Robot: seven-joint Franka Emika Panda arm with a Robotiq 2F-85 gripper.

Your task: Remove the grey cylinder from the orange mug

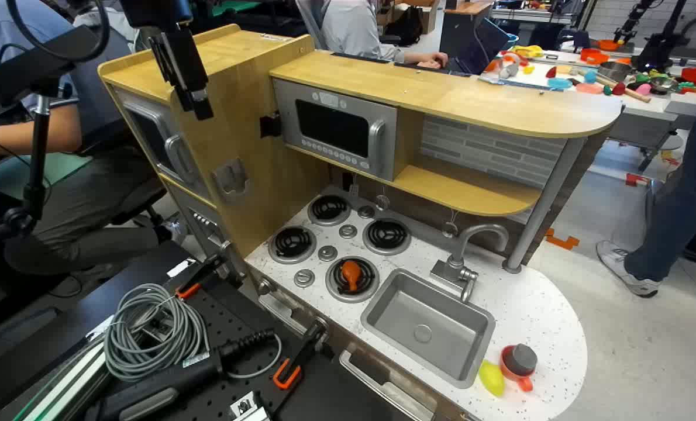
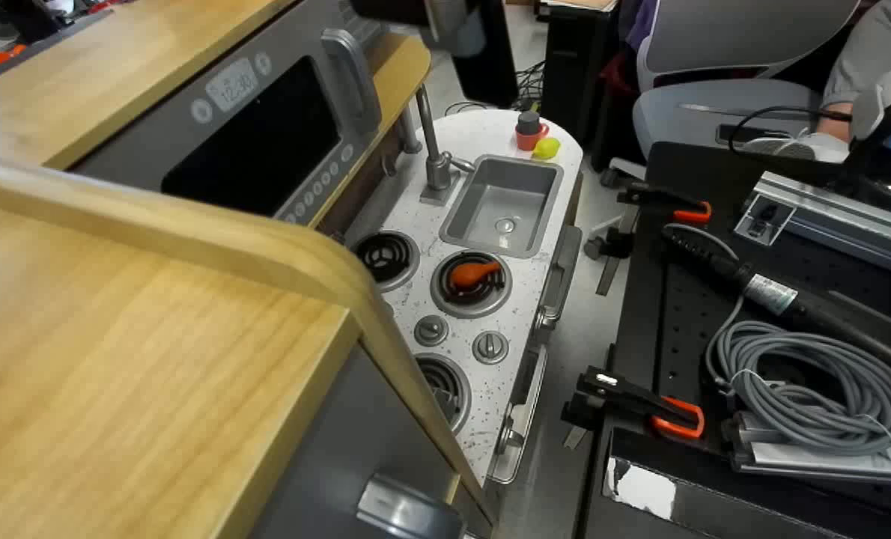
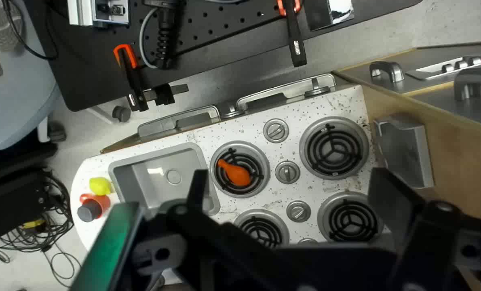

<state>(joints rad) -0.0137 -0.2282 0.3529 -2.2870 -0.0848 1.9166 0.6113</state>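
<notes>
The orange mug (image 1: 508, 373) stands upright on the white counter's rounded end, beyond the sink. It also shows in an exterior view (image 2: 529, 139) and in the wrist view (image 3: 103, 200). The dark grey cylinder (image 1: 522, 358) sits in the mug's mouth and sticks out above the rim; its round top shows in an exterior view (image 2: 528, 121) and in the wrist view (image 3: 89, 211). My gripper (image 3: 290, 171) is open and empty, fingers wide apart, high above the stove. In an exterior view the gripper (image 1: 200, 108) hangs by the tall wooden cabinet, far from the mug.
A yellow lemon-like piece (image 1: 492, 378) lies beside the mug. The steel sink (image 1: 409, 327) and its faucet (image 1: 482, 231) stand between stove and mug. An orange drumstick-shaped thing (image 1: 351, 275) lies on a burner. A microwave (image 1: 333, 130) and wooden shelf (image 1: 465, 190) overhang the counter's back.
</notes>
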